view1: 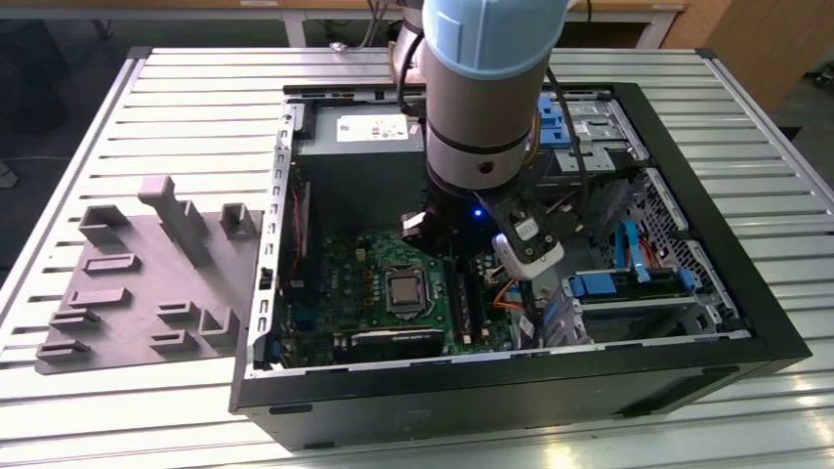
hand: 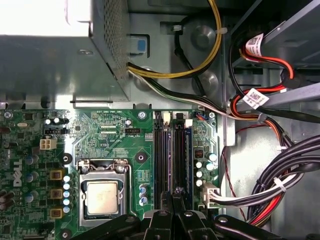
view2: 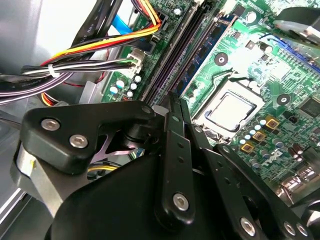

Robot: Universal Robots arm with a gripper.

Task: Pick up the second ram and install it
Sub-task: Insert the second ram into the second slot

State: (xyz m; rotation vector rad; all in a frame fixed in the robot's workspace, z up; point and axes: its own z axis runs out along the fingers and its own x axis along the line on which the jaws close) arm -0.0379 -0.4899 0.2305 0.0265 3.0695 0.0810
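While the tool point(hand: 175, 212) hovers, the second ram point(hand: 188, 162) lies seated along its slot

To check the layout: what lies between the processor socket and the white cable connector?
In the first wrist view, the long black memory slots lie between the processor socket and the white cable connector.

The arm point(view1: 485, 88) comes down nearly upright from the top edge of the exterior view, a thick grey column with a pale blue joint cap above and a small blue light glowing low on the wrist. Below it hangs the hand point(view1: 528, 256) (black linkages, with a white piece on its side). In both wrist views its two black fingers point(view2: 176, 131) stand pressed flat together, tips point(hand: 178, 192) meeting without a gap.
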